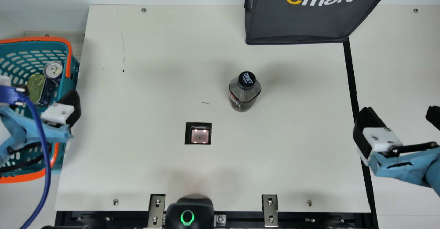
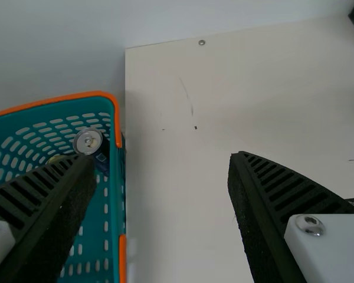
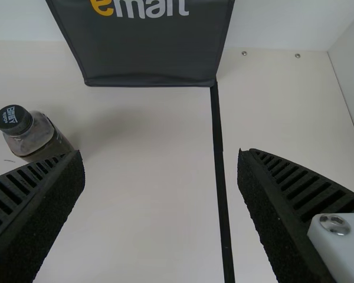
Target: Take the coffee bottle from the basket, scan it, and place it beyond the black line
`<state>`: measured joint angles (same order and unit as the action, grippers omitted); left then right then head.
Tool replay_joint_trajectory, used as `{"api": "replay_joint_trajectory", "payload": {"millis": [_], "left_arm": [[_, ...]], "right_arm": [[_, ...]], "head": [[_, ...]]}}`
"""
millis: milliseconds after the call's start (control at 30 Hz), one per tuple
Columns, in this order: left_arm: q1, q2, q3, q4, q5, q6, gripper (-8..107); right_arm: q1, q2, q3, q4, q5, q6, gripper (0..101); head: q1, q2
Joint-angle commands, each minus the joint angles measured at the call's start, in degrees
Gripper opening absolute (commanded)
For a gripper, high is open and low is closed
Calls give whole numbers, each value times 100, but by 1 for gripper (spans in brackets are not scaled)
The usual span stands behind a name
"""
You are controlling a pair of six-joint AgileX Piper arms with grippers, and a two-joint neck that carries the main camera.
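Coffee bottle: dark clear-walled bottle with round black cap (image 1: 243, 93), upright on the cream table (image 1: 154, 101), out of the basket. Long axis vertical. Well apart from both grippers, on the scanner side of the line.
Right gripper: black ribbed fingers (image 3: 160, 156) wide apart, holding nothing. Over the line area, nearer arm to the bottle.
Left gripper: black ribbed fingers (image 2: 162, 159) also wide, holding nothing. One finger over the basket side, the other over the table.
Key relation: bottle lies to the robot's left of the right gripper and a bit farther out from the robot; in the right wrist view it sits outside the gap, past one finger. Right hand needs to shift left and outward before closing on the sides.
Basket: teal plastic with orange rim (image 1: 48, 39), at the robot's left. Round silver-topped can (image 1: 53, 69) and squat gold-lidded tin (image 1: 36, 88) inside.
Scanner: small lit square window in a black surround (image 1: 199, 135), nearer the robot than the bottle and to its left. Scan done or not: can't tell.
Black line: long black tape strip (image 1: 351, 74), right of the bottle. Placement looks like the right arm's job.
Risk: nearer finger could clip the cap on a low approach.
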<state>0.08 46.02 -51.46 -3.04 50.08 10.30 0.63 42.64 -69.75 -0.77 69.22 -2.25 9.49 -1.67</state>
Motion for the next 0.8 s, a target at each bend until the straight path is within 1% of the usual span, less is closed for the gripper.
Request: {"api": "replay_joint_trajectory", "payload": {"millis": [0, 100, 767], "left_arm": [[48, -29, 11, 22, 56, -16, 90], [136, -79, 17, 27, 147, -27, 90], [128, -76, 14, 24, 144, -23, 90]], "right_arm": [[0, 0, 0, 0, 0, 0, 91], [0, 0, 0, 0, 0, 0, 91], [0, 0, 0, 0, 0, 0, 91]], "head": [[-157, 9], [-157, 9], [-157, 9]]}}
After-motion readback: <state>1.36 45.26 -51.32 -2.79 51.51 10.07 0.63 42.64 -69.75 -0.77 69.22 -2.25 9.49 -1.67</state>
